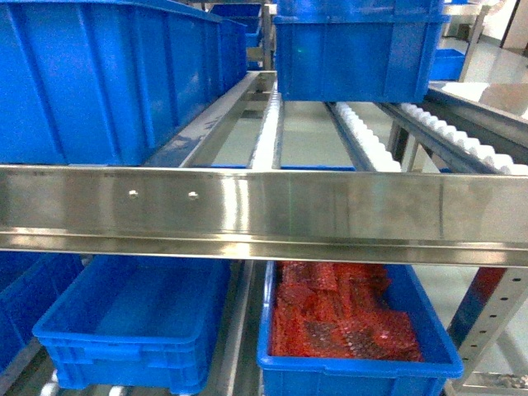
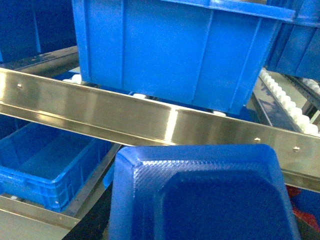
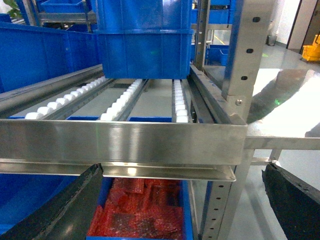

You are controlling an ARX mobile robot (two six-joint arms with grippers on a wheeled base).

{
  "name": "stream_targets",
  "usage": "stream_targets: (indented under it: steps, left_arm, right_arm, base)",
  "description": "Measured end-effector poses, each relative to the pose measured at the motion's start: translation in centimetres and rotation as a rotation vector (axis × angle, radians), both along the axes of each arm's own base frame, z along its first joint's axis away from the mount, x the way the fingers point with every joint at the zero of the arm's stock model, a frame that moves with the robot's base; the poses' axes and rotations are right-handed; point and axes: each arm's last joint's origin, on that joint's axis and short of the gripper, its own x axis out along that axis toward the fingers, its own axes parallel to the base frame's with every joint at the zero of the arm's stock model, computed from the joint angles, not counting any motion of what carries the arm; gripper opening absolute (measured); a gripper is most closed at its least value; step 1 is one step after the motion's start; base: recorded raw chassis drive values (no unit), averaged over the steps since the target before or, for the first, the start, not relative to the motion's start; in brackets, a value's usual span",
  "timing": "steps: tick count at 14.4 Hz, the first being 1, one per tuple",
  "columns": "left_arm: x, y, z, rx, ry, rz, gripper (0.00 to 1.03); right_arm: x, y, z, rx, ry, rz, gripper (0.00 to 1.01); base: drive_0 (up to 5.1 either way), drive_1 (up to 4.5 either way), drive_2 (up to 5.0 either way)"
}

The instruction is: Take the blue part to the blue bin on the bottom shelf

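Observation:
The blue part (image 2: 200,200) fills the bottom of the left wrist view, a dark blue rounded block with a ribbed sheen, held up in front of the rack. It hides my left gripper's fingers. The blue bin (image 1: 132,326) stands empty on the bottom shelf (image 1: 239,330), and it also shows low and left of the part as the blue bin (image 2: 45,165). My right gripper (image 3: 185,200) is open, its black fingers (image 3: 65,205) wide apart with nothing between them, in front of the rack's steel front rail. Neither gripper shows in the head view.
A like crate of red crinkly bags (image 1: 355,330) sits right of the blue bin. A wide steel front rail (image 1: 264,214) crosses above both. Upper roller tracks (image 1: 264,136) carry more blue crates (image 1: 355,49). A steel upright (image 3: 245,55) stands at the right.

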Motion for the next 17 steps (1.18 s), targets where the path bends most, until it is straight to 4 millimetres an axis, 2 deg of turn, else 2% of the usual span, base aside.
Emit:
stream_targets:
  steps: [1,17]
  left_arm:
    - [0.00,0.00,0.00,0.000,0.000,0.000,0.43]
    - [0.00,0.00,0.00,0.001,0.000,0.003,0.43]
  right_arm:
    - [0.00,0.00,0.05,0.000,-0.005,0.000,0.98]
    - [0.00,0.00,0.00,0.000,0.000,0.002,0.98]
  base:
    - [-4.9,2.58,2.6]
    - [0.0,0.00,0.0]
